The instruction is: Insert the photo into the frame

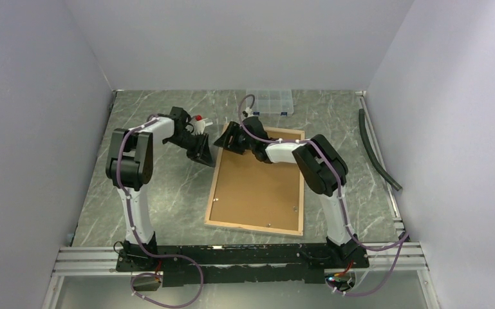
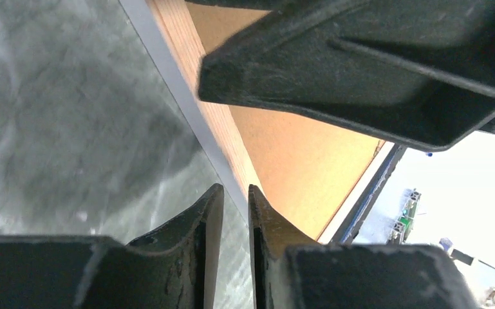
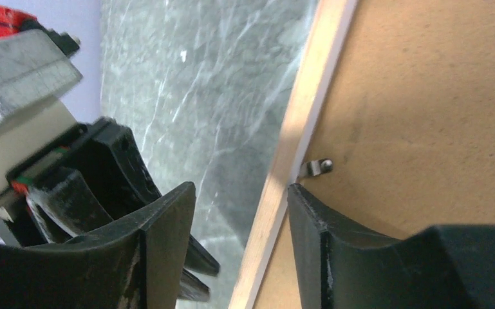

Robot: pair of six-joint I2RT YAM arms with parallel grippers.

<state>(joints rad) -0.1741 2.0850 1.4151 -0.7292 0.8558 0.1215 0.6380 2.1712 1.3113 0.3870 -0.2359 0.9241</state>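
On the table (image 1: pixel 167 199): frame (image 1: pixel 254 226) lies back up, brown board (image 1: pixel 257 187) in place; photo unseen.
Right claw (image 3: pixel 241 190): apart, astride the rim by a metal tab (image 3: pixel 317 167), likely to lift.
Left claw (image 2: pixel 235 190): slightly apart, empty, beside the rim.

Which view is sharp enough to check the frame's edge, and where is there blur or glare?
Top external: even light, frame sharp but small. Right wrist: best, its rail and metal tab in focus. Left wrist: table smeared, lower-right corner washed out white.
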